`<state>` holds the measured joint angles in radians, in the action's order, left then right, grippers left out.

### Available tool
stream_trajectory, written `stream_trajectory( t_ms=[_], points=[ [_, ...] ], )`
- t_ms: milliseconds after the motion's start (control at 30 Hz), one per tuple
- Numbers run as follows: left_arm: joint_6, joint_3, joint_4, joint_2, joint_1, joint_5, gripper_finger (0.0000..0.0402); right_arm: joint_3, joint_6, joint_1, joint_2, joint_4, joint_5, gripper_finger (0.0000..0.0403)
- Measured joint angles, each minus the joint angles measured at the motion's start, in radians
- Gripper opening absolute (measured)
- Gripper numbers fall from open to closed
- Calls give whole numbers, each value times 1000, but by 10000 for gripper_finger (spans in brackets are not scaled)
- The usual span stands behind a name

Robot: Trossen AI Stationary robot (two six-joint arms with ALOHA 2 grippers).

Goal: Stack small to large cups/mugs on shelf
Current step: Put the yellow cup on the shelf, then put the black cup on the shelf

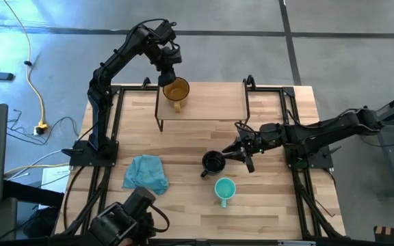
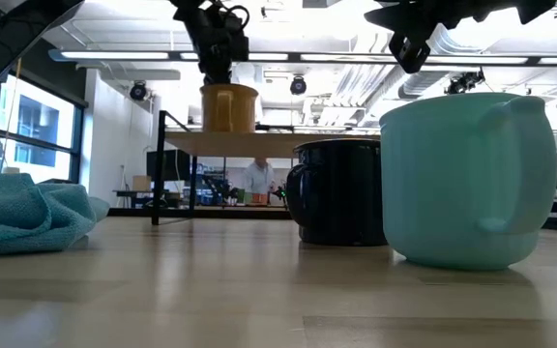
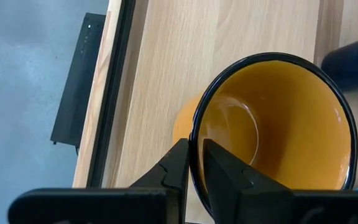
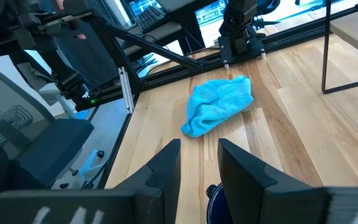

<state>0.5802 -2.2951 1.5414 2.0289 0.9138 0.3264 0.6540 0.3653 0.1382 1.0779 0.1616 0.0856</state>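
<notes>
The amber-yellow mug [image 1: 176,91] stands upright on the left part of the shelf [image 1: 211,106], with my left gripper [image 1: 168,74] shut on its rim from above. Out on the tabletop in front of the shelf stand the black mug [image 1: 213,162] and, nearer the front edge, the teal mug [image 1: 224,189]. My right gripper [image 1: 240,154] hangs open just to the right of the black mug and a little above it. In the right wrist view the black mug's rim [image 4: 212,190] shows low between its fingers [image 4: 166,165]. My left gripper has one finger [image 3: 225,165] inside the amber-yellow mug and the other outside, with the rim's wall [image 3: 193,134] between them on the side toward the shelf's left far corner. The fingers slant down from above. The mug stands upright with its base on the shelf.
A crumpled blue cloth [image 1: 146,172] lies on the tabletop at the near left. The shelf's thin black legs [image 1: 159,123] stand on the table behind the mugs. The right half of the shelf board [image 1: 252,102] is bare. A person [image 2: 256,179] shows far off in the room.
</notes>
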Motion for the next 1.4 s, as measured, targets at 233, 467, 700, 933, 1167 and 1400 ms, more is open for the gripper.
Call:
stream_trajectory(
  t_ms=[233, 467, 700, 933, 1167, 1400],
  points=[
    [15, 0, -3, 0, 0, 0, 37, 0, -2, 0, 0, 0, 0, 96],
    [15, 0, -24, 1, 0, -10, 37, 0, -7, 0, 0, 0, 0, 96],
    [15, 0, -26, 1, -1, -10, 37, 0, -7, 0, 0, -7, 0, 96],
    [-7, -22, -24, 2, -1, -36, 37, 0, -8, 0, 0, -7, 0, 96],
    [-61, -60, -75, -48, -5, -47, 37, 0, -8, 0, 0, -7, 0, 96],
    [-225, -61, -223, -170, -10, -26, 37, 0, -19, 0, 0, 14, 0, 96]
  ],
)
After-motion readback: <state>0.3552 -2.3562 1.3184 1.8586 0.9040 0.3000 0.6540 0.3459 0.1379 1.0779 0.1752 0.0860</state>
